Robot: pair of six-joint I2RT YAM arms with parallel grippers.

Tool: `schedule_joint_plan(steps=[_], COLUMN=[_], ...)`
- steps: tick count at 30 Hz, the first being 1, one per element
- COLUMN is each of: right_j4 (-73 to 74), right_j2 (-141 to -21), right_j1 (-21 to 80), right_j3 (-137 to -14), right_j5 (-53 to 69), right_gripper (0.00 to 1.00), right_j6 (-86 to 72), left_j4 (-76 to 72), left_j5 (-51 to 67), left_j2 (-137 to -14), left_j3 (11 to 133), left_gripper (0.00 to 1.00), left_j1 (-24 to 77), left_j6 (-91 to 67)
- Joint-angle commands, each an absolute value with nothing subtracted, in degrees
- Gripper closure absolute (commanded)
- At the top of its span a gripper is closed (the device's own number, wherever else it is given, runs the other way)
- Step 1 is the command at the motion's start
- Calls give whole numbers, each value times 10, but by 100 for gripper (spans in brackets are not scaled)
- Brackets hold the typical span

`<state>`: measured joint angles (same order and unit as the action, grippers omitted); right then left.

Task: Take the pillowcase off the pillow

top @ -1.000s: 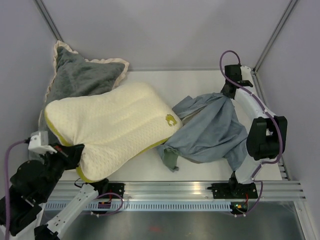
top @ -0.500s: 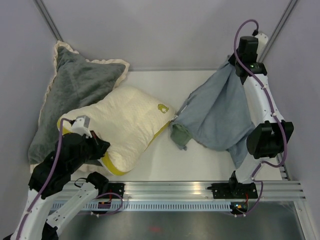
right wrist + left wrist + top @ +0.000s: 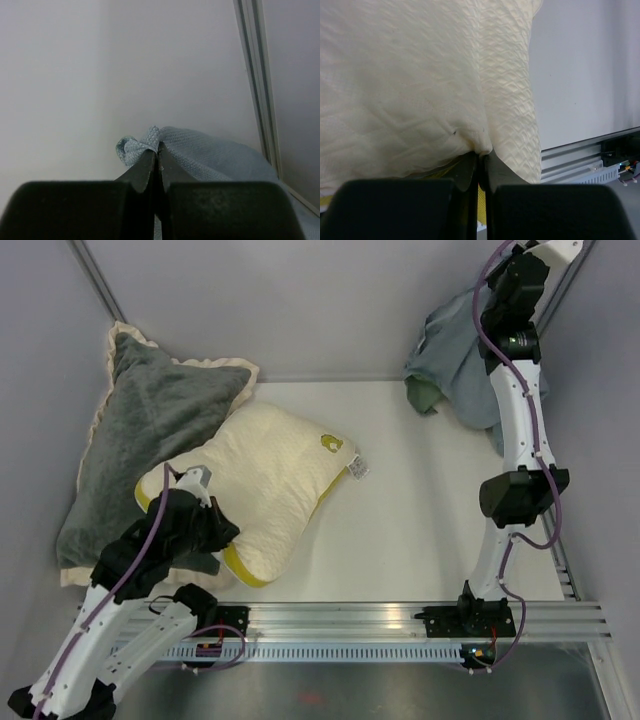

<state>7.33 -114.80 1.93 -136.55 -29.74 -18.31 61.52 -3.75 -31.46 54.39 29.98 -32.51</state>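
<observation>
The cream quilted pillow with its yellow-green edge lies bare on the left half of the table. My left gripper is shut on its near-left corner. In the left wrist view the jaws pinch a fold of the pillow's cloth. The grey-blue pillowcase hangs bunched in the air at the back right corner, fully apart from the pillow. My right gripper holds it up high. In the right wrist view the jaws are shut on a bunched edge of the pillowcase.
A dark grey plush pillow with a cream ruffle leans in the back left corner, touching the cream pillow. Grey walls close the left, back and right sides. An aluminium rail runs along the near edge.
The right arm has risen up and back, lifting the pillowcase off the table and clear of the pillow. The left arm has moved the pillow's held corner down and rightward and turned it.
</observation>
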Motion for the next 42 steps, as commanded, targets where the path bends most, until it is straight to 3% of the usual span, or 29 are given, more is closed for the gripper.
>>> schedule_joint_plan(steps=[1, 9, 10, 12, 13, 16, 18, 21, 25, 29, 33, 42], right_j4=[82, 129, 147, 239, 270, 288, 260, 264, 292, 273, 269, 65], right_j2=[-1198, -1162, -1166, -1197, -1224, -1234, -1204, -1145, -1040, -964, -926, -983], right_j1=[15, 11, 10, 4, 4, -20, -9, 32, 99, 170, 219, 236], right_j3=[-1398, -1141, -1130, -1130, -1137, -1094, -1022, -971, -916, -833, -777, -608], right_j5=[-323, -316, -314, -282, -250, -181, -198, -222, -260, -208, -165, 145], right_gripper=[99, 100, 96, 79, 50, 11, 3, 2, 2, 2, 2, 2], right_j6=[-163, -283, -295, -322, -350, -355, -346, -321, -296, -304, -299, -333], left_j4=[540, 412, 404, 393, 389, 374, 360, 343, 342, 365, 413, 456], left_j5=[13, 173, 200, 208, 208, 215, 227, 220, 224, 214, 182, 126], left_j2=[-355, -431, -454, -481, -506, -543, -569, -581, -562, -534, -510, -400], left_j3=[544, 519, 507, 502, 497, 490, 486, 488, 490, 495, 511, 555], left_gripper=[98, 98, 98, 98, 98, 98, 98, 94, 76, 40, 19, 13], left_j1=[300, 301, 302, 307, 315, 338, 354, 401, 414, 414, 414, 414], left_j6=[-313, -331, -331, -330, -330, -335, -339, -344, -338, -326, -319, -352])
